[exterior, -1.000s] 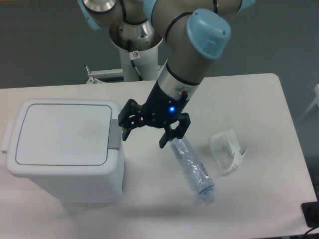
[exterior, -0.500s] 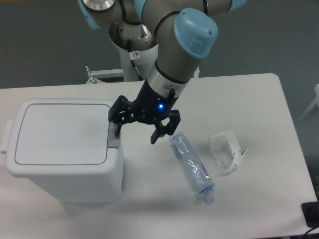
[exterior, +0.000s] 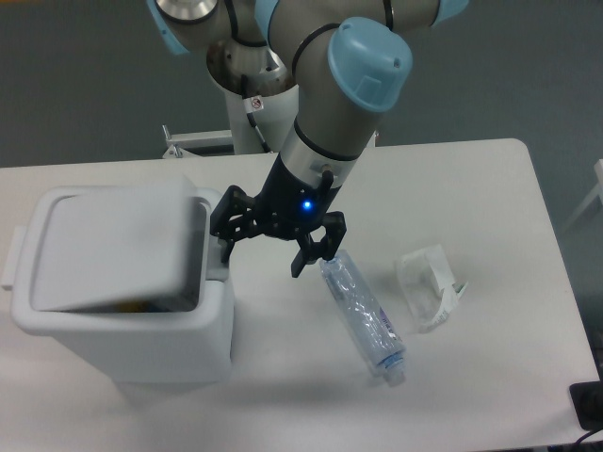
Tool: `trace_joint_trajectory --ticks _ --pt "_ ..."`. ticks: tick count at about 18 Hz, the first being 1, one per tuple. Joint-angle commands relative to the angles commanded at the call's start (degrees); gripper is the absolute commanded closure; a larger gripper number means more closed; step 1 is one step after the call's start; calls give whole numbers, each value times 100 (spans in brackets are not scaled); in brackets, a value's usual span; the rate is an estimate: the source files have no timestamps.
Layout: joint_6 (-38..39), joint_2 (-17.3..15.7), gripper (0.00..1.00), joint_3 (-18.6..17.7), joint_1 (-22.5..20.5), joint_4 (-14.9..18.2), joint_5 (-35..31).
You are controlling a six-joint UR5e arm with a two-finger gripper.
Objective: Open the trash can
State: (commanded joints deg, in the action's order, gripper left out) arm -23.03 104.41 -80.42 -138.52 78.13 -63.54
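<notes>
Nearest the camera, a crushed clear plastic bottle (exterior: 365,317) lies on the white table (exterior: 490,188), and a crumpled clear wrapper (exterior: 429,285) sits just to its right. The trash can (exterior: 118,282) stands on the table's left side, its flat lid (exterior: 113,247) tilted and blurred, with a dark gap showing along the near edge, so the latch looks released and the lid appears to be swinging up. The gripper (exterior: 268,243) hangs just beside the can's right edge, spread wide and holding nothing, one finger down at the grey push tab (exterior: 219,261); whether it is touching the tab I cannot tell. Behind it the arm rises to its blue-capped joints and the pedestal at the table's far edge. The main risk, as I judge it, is that the finger sits in the lid's path or presses on and shoves the light can sideways; a careless lift could also sweep the other finger into the bottle.
</notes>
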Motion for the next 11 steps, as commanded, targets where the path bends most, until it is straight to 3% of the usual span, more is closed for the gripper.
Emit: trace_joint_trajectory --ticks 9,11 --pt "-44 -27 0 210 -44 -167 -9" --pt "-96 35 0 342 -288 -411 -305"
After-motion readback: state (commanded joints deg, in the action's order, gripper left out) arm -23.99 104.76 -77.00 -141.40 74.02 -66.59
